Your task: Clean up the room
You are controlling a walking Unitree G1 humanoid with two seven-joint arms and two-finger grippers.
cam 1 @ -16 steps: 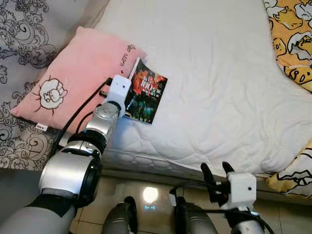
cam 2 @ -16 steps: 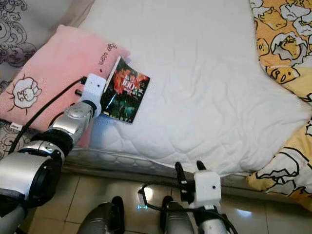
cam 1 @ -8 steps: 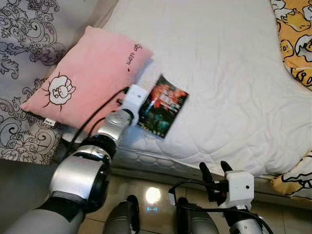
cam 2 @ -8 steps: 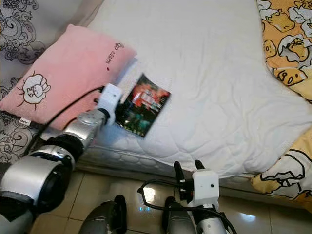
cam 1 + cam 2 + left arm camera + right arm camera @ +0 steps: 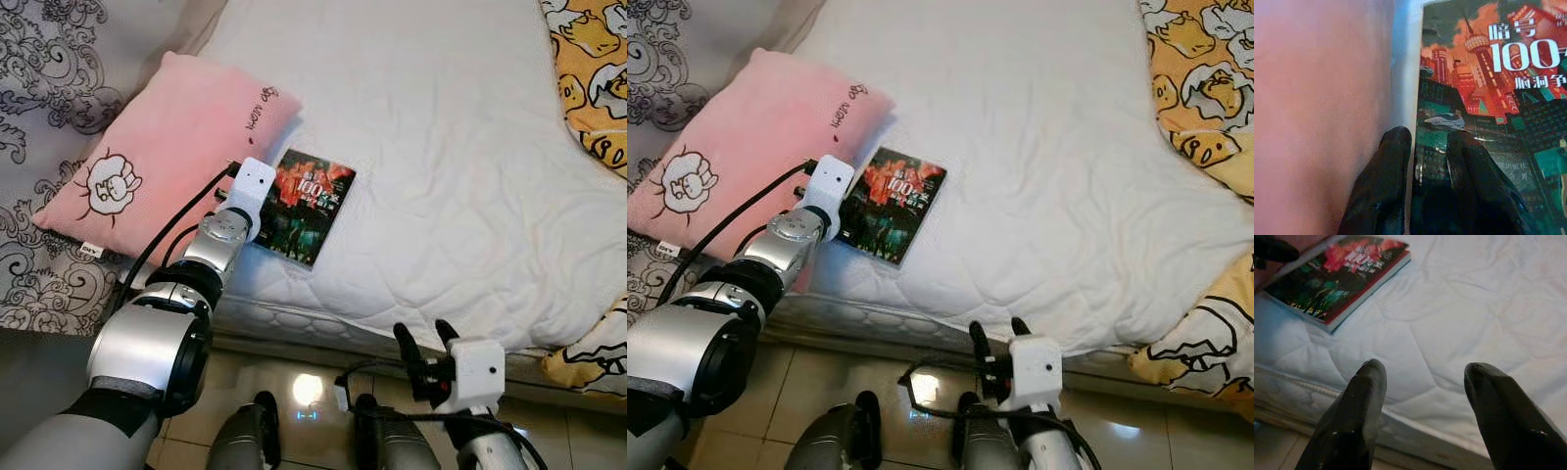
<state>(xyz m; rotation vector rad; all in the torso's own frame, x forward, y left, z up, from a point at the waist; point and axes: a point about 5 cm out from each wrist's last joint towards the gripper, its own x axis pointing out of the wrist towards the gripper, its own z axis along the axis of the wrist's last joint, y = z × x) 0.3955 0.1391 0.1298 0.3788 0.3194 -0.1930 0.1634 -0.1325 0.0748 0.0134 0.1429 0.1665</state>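
Book is lying flat on the white mattress just beside the pink pillow, and the left gripper is over its spine edge, not holding it, while the right gripper is hanging spread by the mattress edge, idle.

Super close-up here: the left gripper has its two long black fingers open at the near edge of a glossy paperback book with a red and teal city-skyline cover, one finger on top, the other down beside the spine. Big white "100" on the cover. A soft pink pillow sits just beside the book.
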